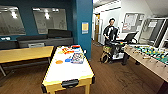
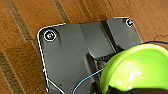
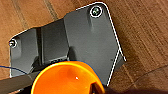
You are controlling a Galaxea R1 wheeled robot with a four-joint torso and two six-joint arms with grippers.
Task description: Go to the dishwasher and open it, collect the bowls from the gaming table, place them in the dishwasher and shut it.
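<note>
Lime-green bowl [image 2: 136,68] over wood floor [image 2: 22,45], orange bowl [image 3: 66,78], no legible writing

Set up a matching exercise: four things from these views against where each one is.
Things:
1. lime-green bowl
2. orange bowl
3. board-game boxes
4. foosball table

Places:
a. on the white-topped gaming table
b. close to the right wrist camera, over wood floor
c. right side of the head view
d. close to the left wrist camera, over wood floor

Pairs: 1-d, 2-b, 3-a, 4-c
</note>
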